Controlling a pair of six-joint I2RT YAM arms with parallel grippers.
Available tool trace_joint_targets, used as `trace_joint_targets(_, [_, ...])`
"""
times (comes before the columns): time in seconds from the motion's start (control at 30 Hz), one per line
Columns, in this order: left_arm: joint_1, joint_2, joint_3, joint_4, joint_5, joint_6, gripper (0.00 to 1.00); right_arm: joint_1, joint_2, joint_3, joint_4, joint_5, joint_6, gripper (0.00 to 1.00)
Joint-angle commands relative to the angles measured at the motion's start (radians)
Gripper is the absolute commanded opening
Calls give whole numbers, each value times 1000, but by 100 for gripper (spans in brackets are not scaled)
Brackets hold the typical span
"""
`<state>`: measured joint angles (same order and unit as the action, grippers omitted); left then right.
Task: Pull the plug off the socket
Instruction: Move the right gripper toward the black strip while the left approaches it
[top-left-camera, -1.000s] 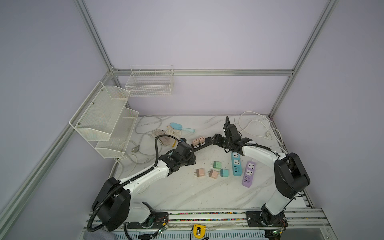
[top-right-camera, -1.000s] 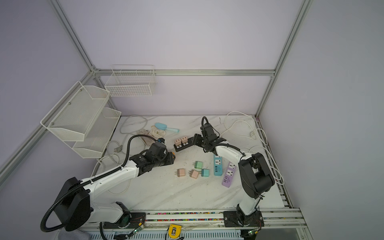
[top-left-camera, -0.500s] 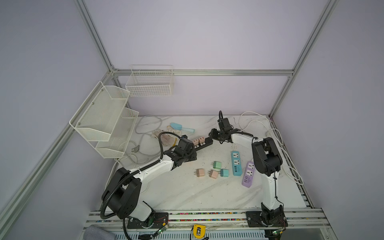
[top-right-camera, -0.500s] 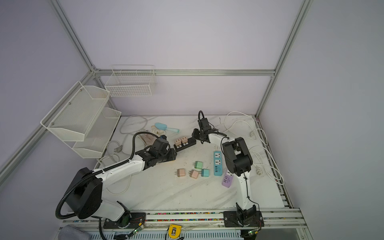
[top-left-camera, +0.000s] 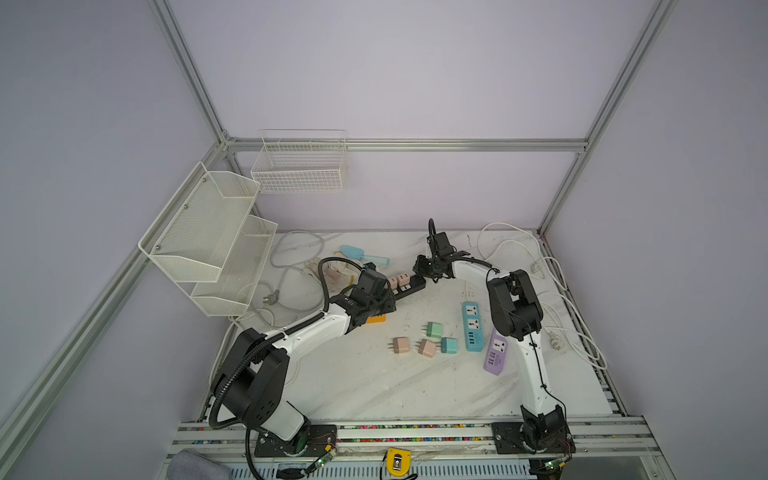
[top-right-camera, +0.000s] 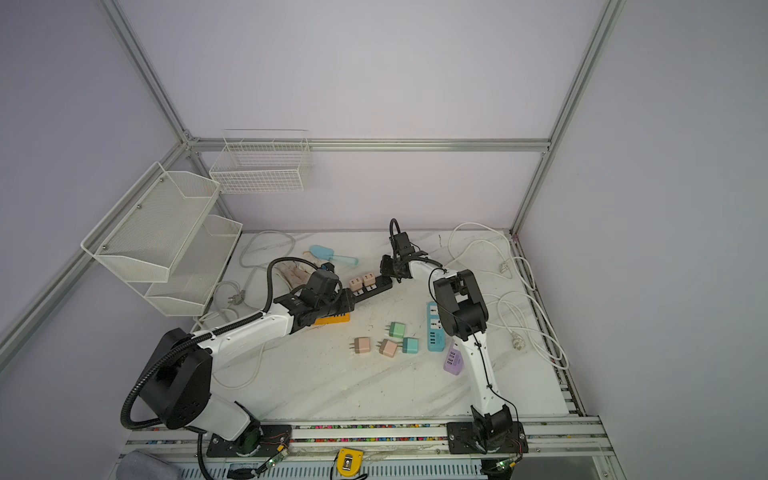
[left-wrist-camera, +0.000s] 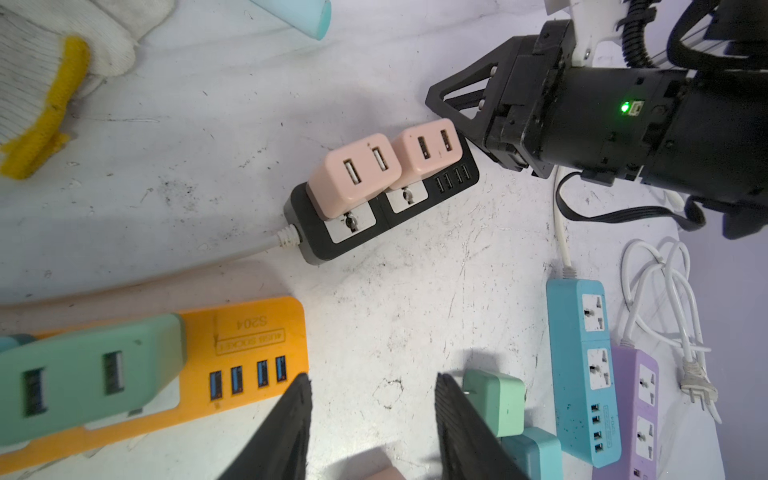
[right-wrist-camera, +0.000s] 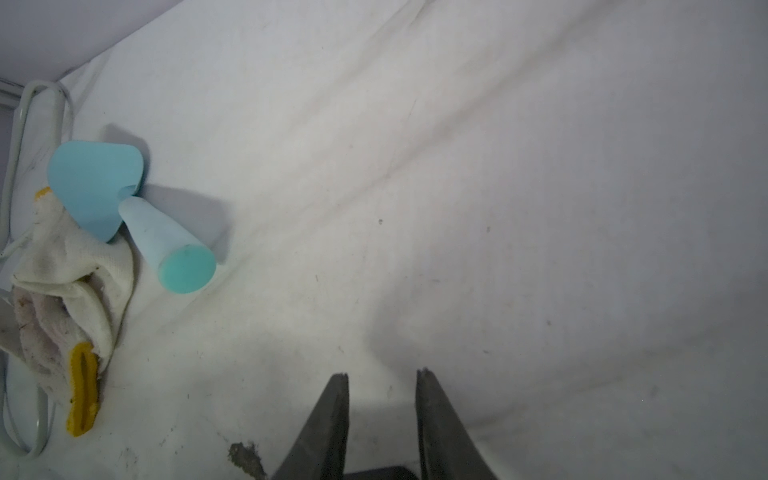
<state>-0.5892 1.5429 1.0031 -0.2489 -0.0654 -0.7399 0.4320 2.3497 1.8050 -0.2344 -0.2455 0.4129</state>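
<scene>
Since a second ago the right arm has folded in tight, and the right gripper (right-wrist-camera: 382, 374) is closing beside the far end of the black power strip (left-wrist-camera: 316, 245). The left arm reaches low over the table (top-left-camera: 374, 382), with the left gripper (left-wrist-camera: 370, 382) hanging open beside the orange strip (left-wrist-camera: 249, 332). The black power strip lies diagonally, front-left to back-right in both top views. Two pink plugs (left-wrist-camera: 353, 174) stand in it side by side, ports up.

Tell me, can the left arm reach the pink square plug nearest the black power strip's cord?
Probably yes: the left gripper is open, only bare tabletop separates it from that pink plug, and the right gripper is beside the far end of the black power strip.
</scene>
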Motion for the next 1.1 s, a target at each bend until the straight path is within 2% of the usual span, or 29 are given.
trace_joint_targets(0.0, [8, -5, 94, 17, 38, 8, 51, 1, -13, -15, -61, -18, -42, 28])
trace_joint_targets(0.17, [8, -5, 74, 13, 93, -1, 50, 3, -91, -125, -46, -22, -43, 23])
trace_joint_targets(0.23, [7, -13, 58, 13, 98, -16, 50, 2, -122, -158, -49, -32, -76, 22])
trace_joint_targets(0.5, [7, -79, -10, 16, 105, -45, 50, 35, -290, -392, 12, -66, -78, 20])
trace_joint_targets(0.7, [8, -167, -60, 12, 81, -64, 50, 109, -392, -485, 6, -3, -100, 20])
trace_joint_targets(0.9, [8, -223, -85, -26, 51, -58, 50, 147, -505, -520, -18, 117, -151, 24])
trace_joint_targets(1.07, [8, -261, -105, -47, 22, -59, 50, 224, -526, -522, -33, 203, -260, 41])
